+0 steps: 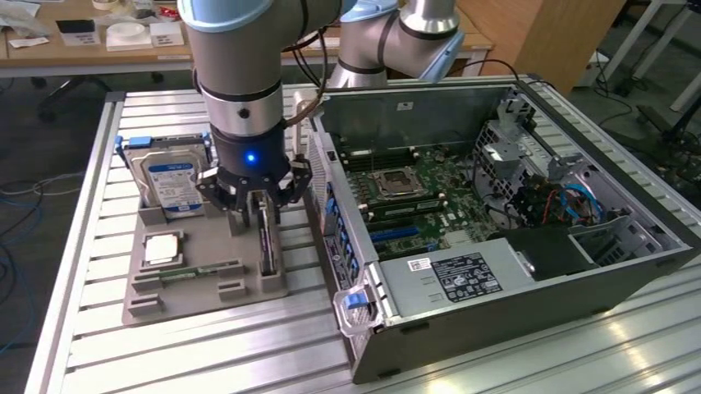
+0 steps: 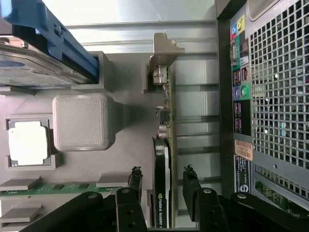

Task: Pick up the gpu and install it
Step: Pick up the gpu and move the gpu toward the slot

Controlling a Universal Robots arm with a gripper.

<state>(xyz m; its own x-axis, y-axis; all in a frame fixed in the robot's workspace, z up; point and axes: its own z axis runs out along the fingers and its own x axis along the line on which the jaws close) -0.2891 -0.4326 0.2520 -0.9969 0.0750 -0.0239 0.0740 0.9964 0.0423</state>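
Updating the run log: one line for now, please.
gripper: over gpu | fingers: open, straddling gpu | gpu: on edge in holder, not lifted

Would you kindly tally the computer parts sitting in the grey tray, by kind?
Hard drive: 1
CPU: 1
Memory strip: 1
GPU: 1
Total: 4

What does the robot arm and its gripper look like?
The arm is a thick silver-grey tube with pale blue joint caps. Its wrist section is black, with a small glowing blue light. The gripper is black, with jointed link fingers. A thin cable runs beside the wrist.
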